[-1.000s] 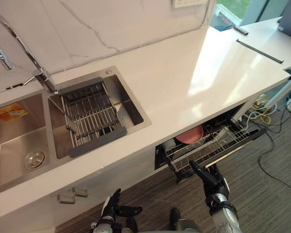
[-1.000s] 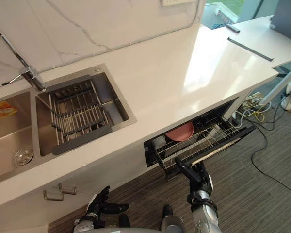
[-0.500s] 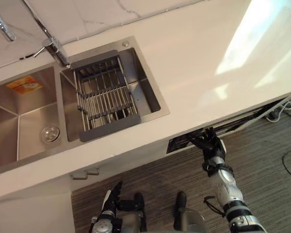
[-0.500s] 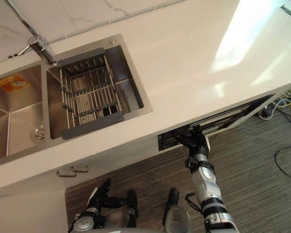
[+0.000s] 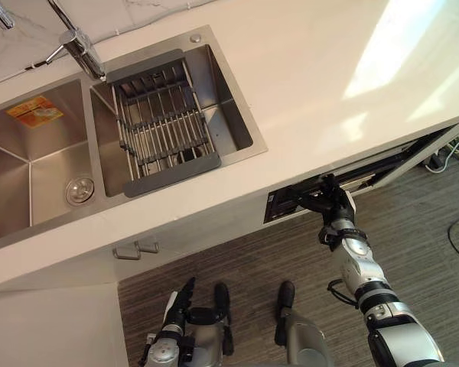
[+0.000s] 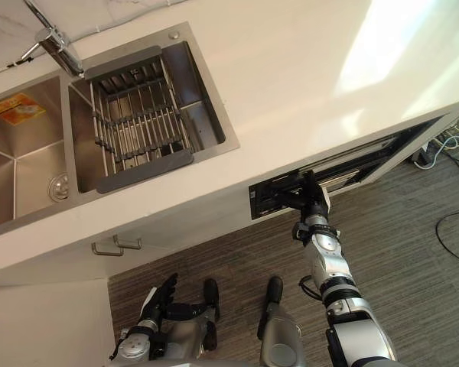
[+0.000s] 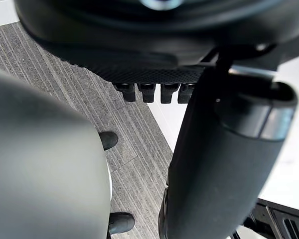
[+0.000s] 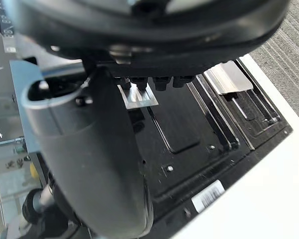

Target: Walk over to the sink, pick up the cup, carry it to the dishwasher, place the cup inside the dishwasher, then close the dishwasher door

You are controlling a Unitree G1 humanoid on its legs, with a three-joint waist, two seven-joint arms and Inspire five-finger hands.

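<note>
Dishwasher door (image 5: 390,160) is my business just now, but I start closest in. My left hand (image 5: 177,304) hangs low over the grey striped carpet (image 5: 245,260), its fingers loose and spread, holding nothing.

Further out, my right hand (image 5: 333,205) reaches to the left end of the door. Its fingers (image 8: 149,82) are straight and laid against the door, not curled round anything. From the right wrist I see the dark inner panel (image 8: 179,124) just past my fingertips, with a white label (image 8: 208,195) near its edge and a bright metal plate (image 8: 229,77) beside it.

The door lies under the front edge of the tabletop (image 5: 314,84) and is almost shut, so it shows as a narrow dark slot running away to my right. To the left of it, a small metal handle (image 5: 136,249) sits on the white cabinet front.

Beyond that comes the white tabletop with a steel sink (image 5: 233,115) set into it. The sink's right basin holds a dark-framed wire rack (image 5: 167,126). Its left basin has a round drain (image 5: 79,191) and an orange sticker (image 5: 34,112). Farthest off, the tap (image 5: 76,46) stands at the back, between the basins.
</note>
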